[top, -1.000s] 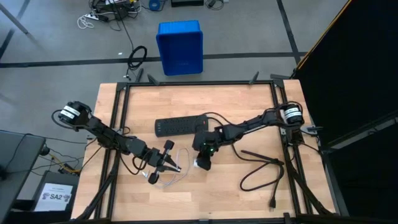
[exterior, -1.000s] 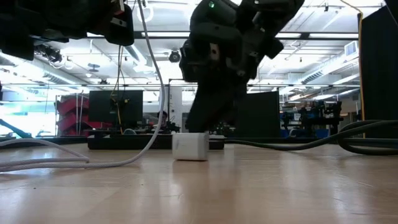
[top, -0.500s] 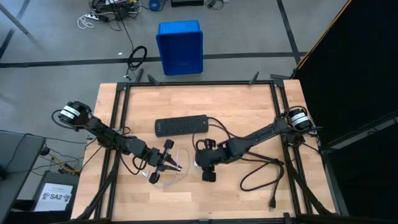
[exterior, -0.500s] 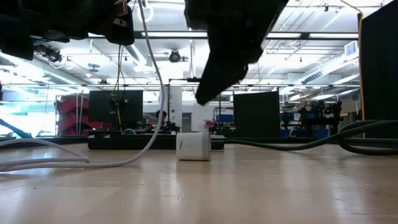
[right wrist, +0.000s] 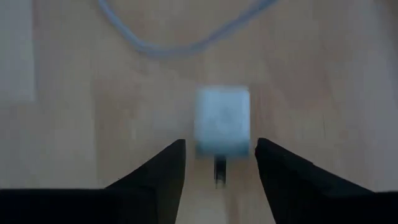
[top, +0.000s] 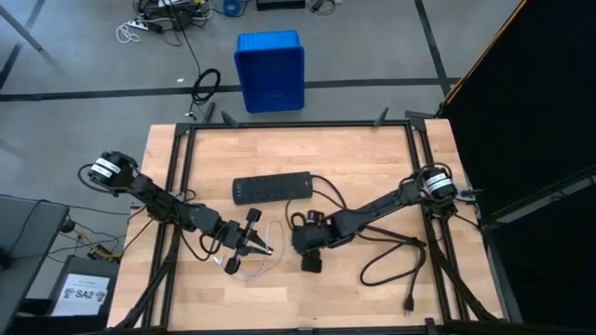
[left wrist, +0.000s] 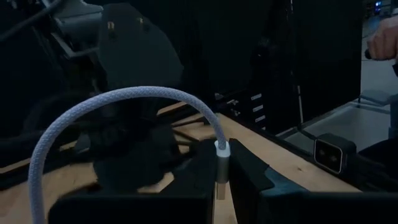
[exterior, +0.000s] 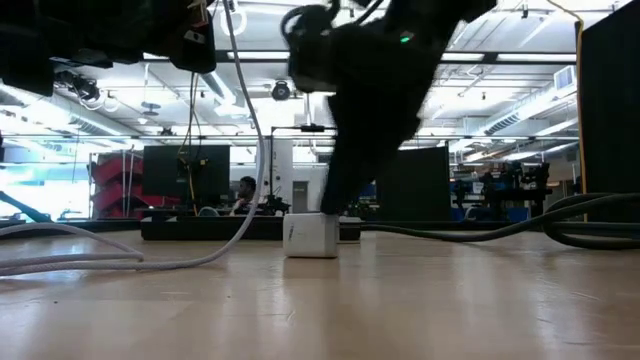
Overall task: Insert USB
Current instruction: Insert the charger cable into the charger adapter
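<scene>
The left tool (left wrist: 222, 186) is clamped on the USB (left wrist: 124, 99) plug, raised over the wooden surface (top: 372, 167); the right tool (right wrist: 219, 163) stands parted, straddling the white adapter cube (right wrist: 222, 119) near the cable's loop.

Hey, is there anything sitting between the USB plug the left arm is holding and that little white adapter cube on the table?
Nothing visible blocks it. The left tool is shut on the USB plug, and only bare table and slack cable lie toward the white adapter cube. The right tool stands open around the cube.
</scene>
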`<state>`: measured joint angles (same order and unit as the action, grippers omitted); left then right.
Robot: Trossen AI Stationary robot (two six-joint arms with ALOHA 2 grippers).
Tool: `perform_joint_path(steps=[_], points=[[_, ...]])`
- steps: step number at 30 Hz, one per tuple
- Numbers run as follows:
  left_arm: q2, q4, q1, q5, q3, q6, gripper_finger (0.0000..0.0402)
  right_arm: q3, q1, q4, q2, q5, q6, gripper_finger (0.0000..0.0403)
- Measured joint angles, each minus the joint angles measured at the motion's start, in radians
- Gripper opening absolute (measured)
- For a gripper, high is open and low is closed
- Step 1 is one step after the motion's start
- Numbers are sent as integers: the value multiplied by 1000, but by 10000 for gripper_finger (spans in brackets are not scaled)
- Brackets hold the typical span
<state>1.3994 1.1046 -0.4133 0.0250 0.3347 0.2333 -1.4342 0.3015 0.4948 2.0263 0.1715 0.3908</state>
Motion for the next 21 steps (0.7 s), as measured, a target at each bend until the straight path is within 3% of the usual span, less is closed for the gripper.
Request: perform_joint_path(steps=[21], points=[[1,-18,0,-1,-2,-5,7,-26,-36,-32,93,-81,-18,218]])
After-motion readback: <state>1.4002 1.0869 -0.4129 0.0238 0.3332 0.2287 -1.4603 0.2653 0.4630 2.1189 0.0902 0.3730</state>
